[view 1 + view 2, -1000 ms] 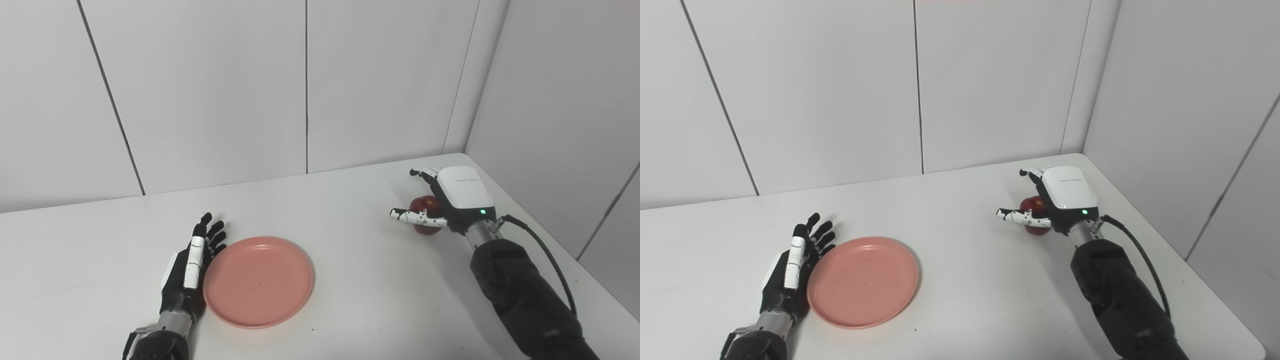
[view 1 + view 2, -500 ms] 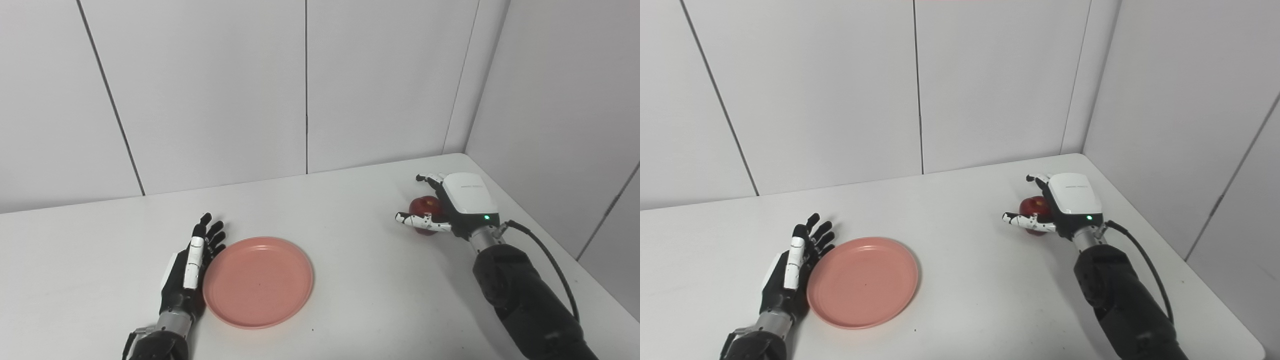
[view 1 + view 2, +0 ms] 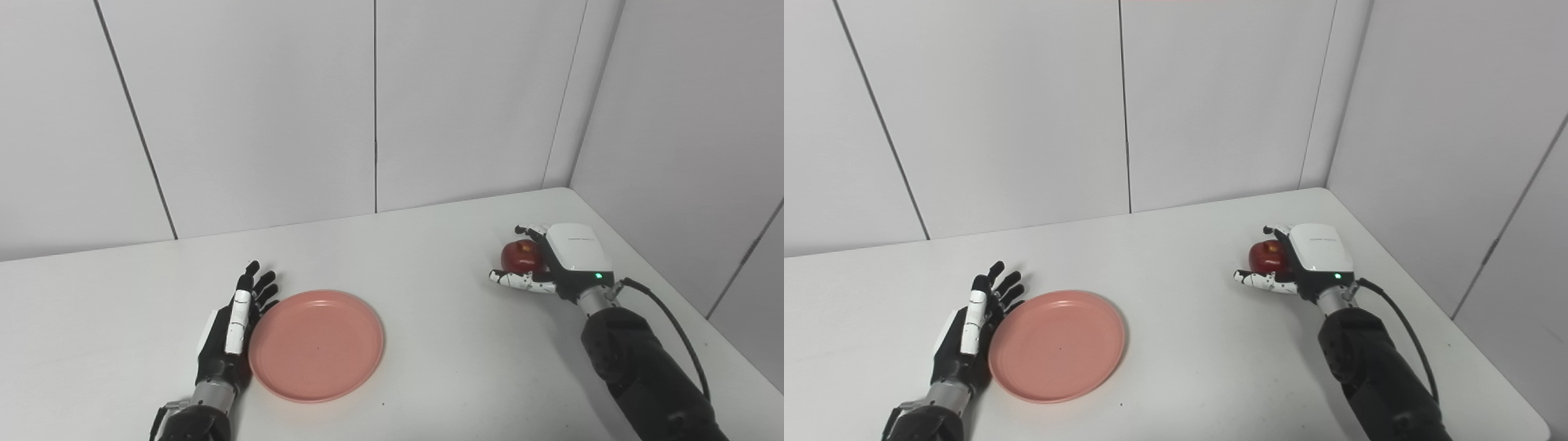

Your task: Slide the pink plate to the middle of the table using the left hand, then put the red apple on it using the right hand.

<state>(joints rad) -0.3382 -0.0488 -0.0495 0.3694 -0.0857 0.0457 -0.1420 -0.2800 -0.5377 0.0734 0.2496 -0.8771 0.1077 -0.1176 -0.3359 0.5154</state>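
Observation:
The pink plate (image 3: 316,345) lies flat on the white table (image 3: 429,288), left of the middle. My left hand (image 3: 236,324) is open, on edge, against the plate's left rim, fingers stretched away from me. The red apple (image 3: 519,255) stands on the table at the far right. My right hand (image 3: 566,260) is low beside it on its right. The fingers (image 3: 528,231) reach around the apple's far side and the thumb (image 3: 520,282) lies stretched out in front of it. The hand is open, not closed on the apple. Both also show in the right eye view: apple (image 3: 1266,257), plate (image 3: 1056,345).
Grey wall panels close the table's far side and right side, near the apple. A black cable (image 3: 667,312) runs from my right wrist. The table's right edge lies just beyond my right arm.
My right hand has sunk lower and drawn slightly toward me and to the right, so the apple shows more between fingers and thumb. The left hand, plate and apple have not moved.

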